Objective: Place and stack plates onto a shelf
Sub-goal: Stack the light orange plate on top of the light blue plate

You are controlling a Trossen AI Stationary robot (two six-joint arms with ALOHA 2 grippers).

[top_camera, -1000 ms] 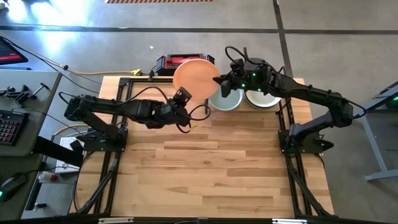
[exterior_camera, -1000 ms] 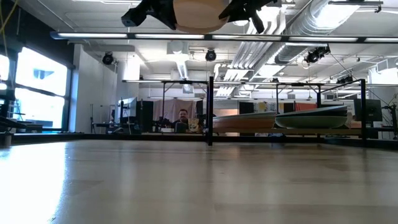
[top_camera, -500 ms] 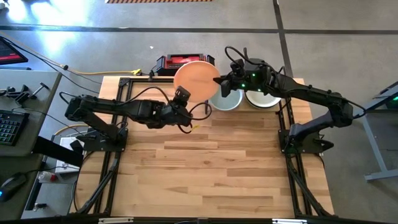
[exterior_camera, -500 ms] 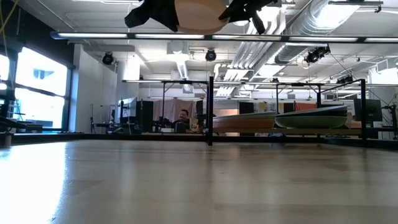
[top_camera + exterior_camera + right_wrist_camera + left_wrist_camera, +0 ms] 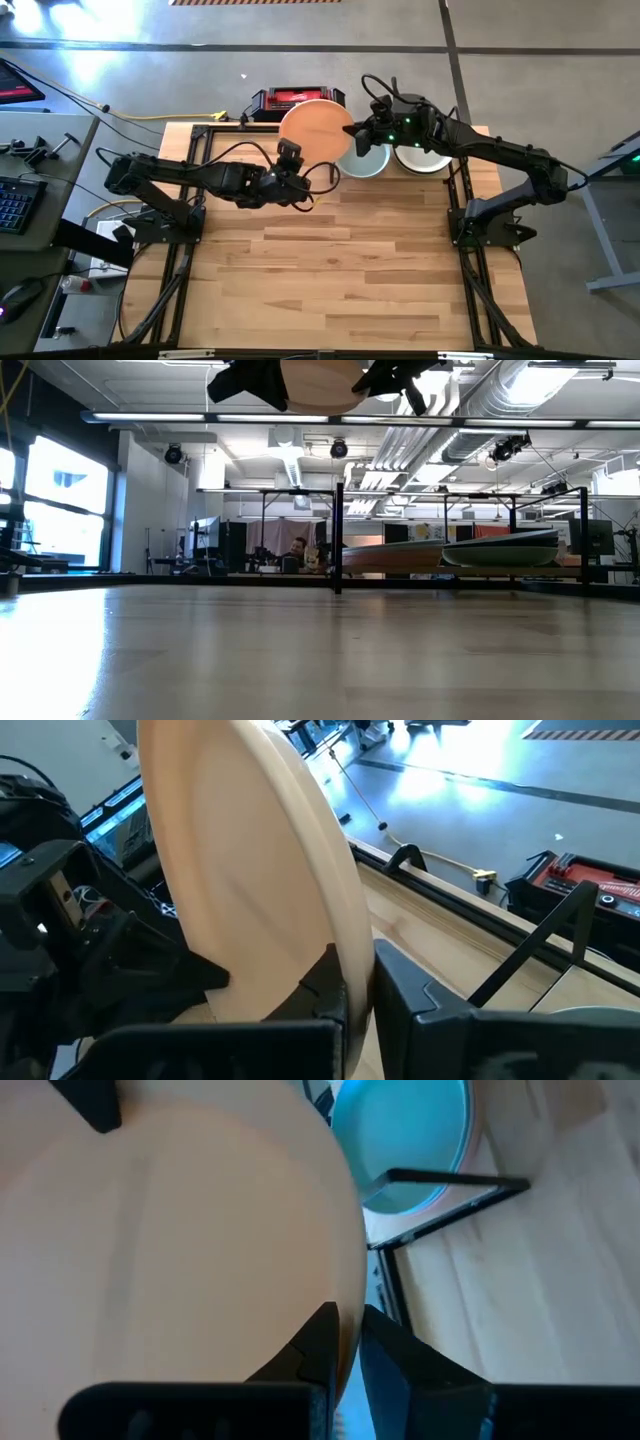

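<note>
A terracotta-pink plate [image 5: 314, 128] is held high above the table's far middle, seen at the top of the low view [image 5: 318, 382]. My left gripper [image 5: 291, 156] is shut on its near-left rim, and my right gripper [image 5: 351, 127] is shut on its right rim. Two pale plates [image 5: 364, 160] [image 5: 421, 158] rest flat on the shelf [image 5: 339, 530], right of its central upright divider. In the low view they show as low stacks [image 5: 395, 553] [image 5: 502, 546]. My left gripper [image 5: 350, 1330] pinches the pink plate's rim [image 5: 345, 1295] between its two fingers [image 5: 322, 1338], coming from the table's near-left side. The plate is lifted clear and tilted. My right gripper [image 5: 360, 975] pinches the opposite rim [image 5: 350, 935] between its fingers [image 5: 400, 988], coming level from the right.
A red-and-black box [image 5: 290, 99] sits behind the table's far edge. The shelf's left half [image 5: 215, 135] holds no plates. The near wooden tabletop [image 5: 340, 270] is bare. Black frame rails [image 5: 460, 200] run along both sides. A person [image 5: 298, 550] sits far off in the room.
My left gripper has turned slightly at the wrist while staying shut on the plate. The plate stays aloft in both grippers at nearly the same spot.
</note>
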